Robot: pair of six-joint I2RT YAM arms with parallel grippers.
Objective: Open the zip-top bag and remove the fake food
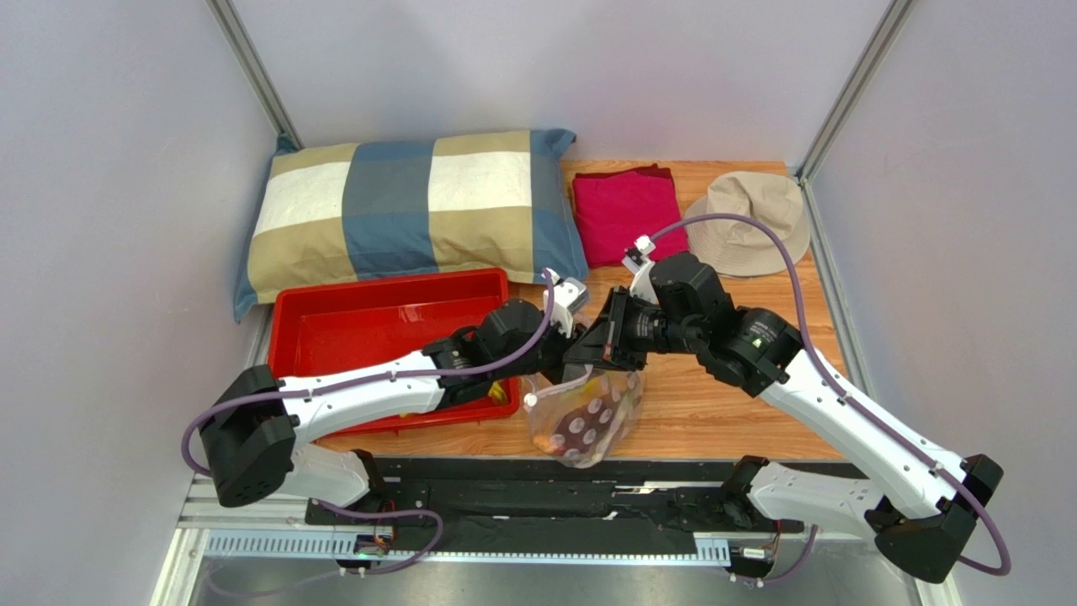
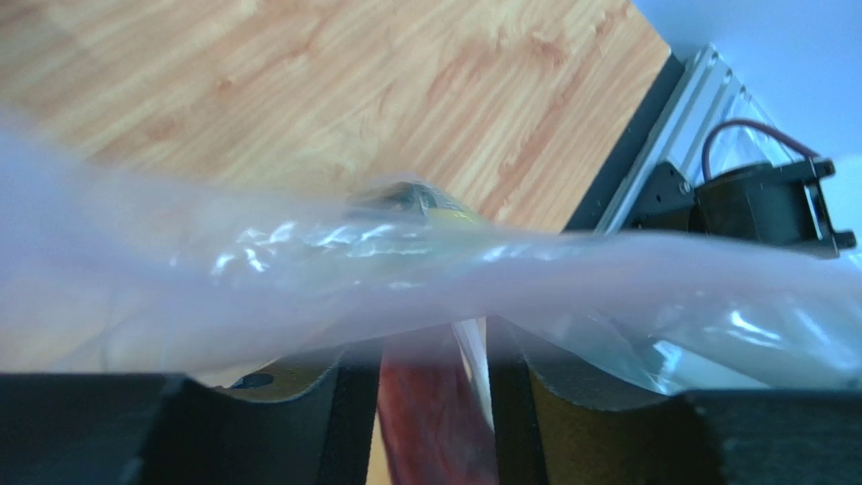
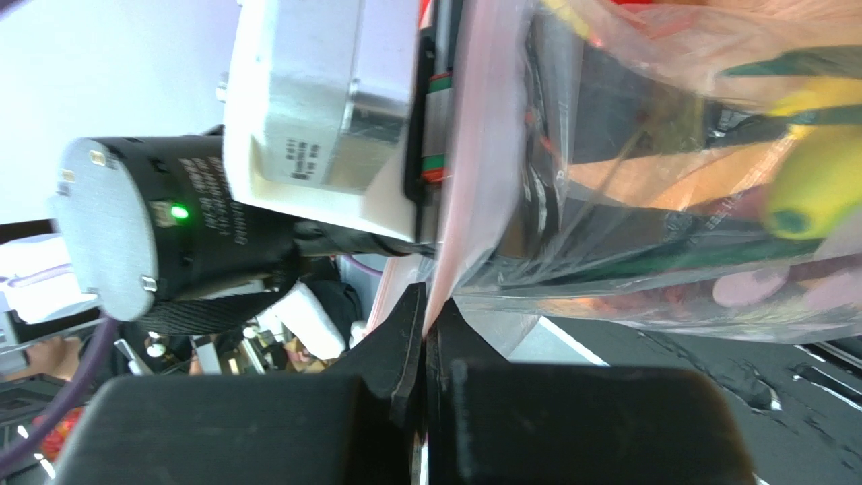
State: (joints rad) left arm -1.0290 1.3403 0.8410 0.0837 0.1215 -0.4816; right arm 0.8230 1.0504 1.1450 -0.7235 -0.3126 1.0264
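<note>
- R gripper (image 3: 423,338): clamped tight on the pink zip strip (image 3: 473,202) at the mouth of the zip-top bag (image 1: 584,423), w/ thin film pinched between its dark fingers.
- L gripper (image 2: 430,414): jaws stand apart, strip edge & film running thru the gap. It doesn't look pinched, so prob. loose rather than gripping.
- Both grippers meet nose to nose at the bag's top. The bag hangs below them by the table's (image 1: 733,404) near edge, about mid-width, just right of the near-right corner of the red tray (image 1: 367,322). Can't tell if its bottom rests on the wood.
- Done so far, by my read: bag is picked up and its mouth is taken from the R side.
- Can't tell if the zip is parted at all; no clear opening shows in any view.
- Fake food (image 3: 814,172) is inside the bag: a yellow piece w/ green tip, dark green bits & orange tones behind the film. Some yellow also seen outside it, in the red tray under the L arm.
- Left to do: get a firm L hold on the opposite lip, pull the zip open, then take the pieces out. So it's early, w/ most of the task ahead.
- Writing: small dark print on the L gripper's pale housing in the R wrist view, too small to read. A green light glows on the motor beside it. No brand or label legible on the bag.
</note>
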